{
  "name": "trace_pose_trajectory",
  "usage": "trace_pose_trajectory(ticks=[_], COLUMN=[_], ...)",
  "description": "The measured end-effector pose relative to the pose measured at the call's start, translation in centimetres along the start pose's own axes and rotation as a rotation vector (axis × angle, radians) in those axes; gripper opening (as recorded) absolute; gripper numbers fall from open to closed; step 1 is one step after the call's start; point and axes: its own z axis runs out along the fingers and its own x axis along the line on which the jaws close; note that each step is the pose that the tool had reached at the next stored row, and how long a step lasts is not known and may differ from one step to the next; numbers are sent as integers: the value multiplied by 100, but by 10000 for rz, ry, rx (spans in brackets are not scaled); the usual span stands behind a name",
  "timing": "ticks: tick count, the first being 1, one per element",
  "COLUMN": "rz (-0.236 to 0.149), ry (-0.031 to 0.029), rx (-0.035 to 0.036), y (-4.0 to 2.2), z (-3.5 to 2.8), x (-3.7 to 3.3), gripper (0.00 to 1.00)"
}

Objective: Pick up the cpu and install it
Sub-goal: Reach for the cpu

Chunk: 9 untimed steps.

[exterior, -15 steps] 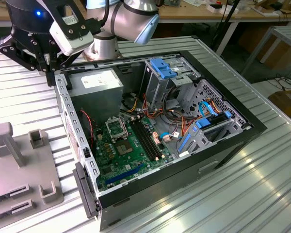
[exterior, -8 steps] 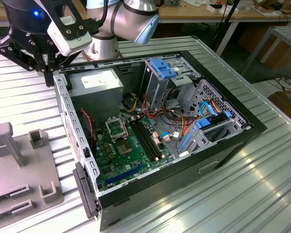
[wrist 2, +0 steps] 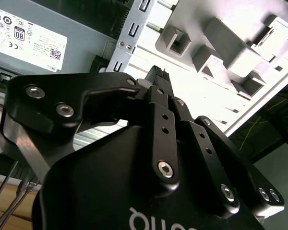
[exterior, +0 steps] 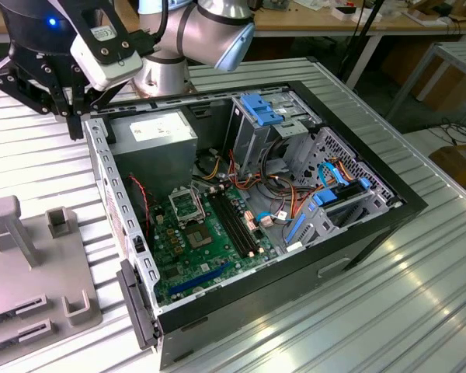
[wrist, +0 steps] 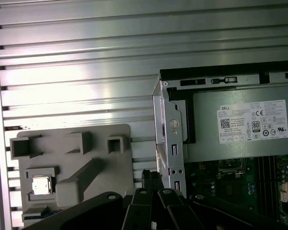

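Exterior view, arm: the arm [exterior: 217, 31] comes in from the far side toward the exterior view's left; its gripper [exterior: 68, 116] points down over the table [exterior: 419, 311], just beside the far left corner of the open computer case [exterior: 373, 233]
Exterior view, holder: a grey holder [exterior: 31, 264] lies on the table at the exterior view's left, near the case but apart from it
Exterior view, socket: the socket [exterior: 188, 206] sits on the green board [exterior: 210, 249] inside the case, near the power supply [exterior: 151, 134]
First wrist view, cpu: the cpu [wrist: 42, 185] lies flat, shiny face up, in a square recess of the grey holder [wrist: 101, 148]; it is square, so it has no long axis; its edges run parallel to the holder's edges
First wrist view, gripper: the gripper [wrist: 152, 179] hangs between the holder and the case wall [wrist: 175, 143], well apart from the cpu
Second wrist view, gripper: the gripper [wrist 2: 157, 76] has its fingers pressed together at the tips with nothing between them; the holder [wrist 2: 230, 43] lies beyond them, and the power supply [wrist 2: 33, 43] is off to one side
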Motion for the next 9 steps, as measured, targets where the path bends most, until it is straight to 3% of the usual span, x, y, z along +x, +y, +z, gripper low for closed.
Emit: trace_pose_trajectory(ticks=[9], rz=[1], ry=[23], rx=[1], y=[-4], z=[6], x=[52], gripper=[11])
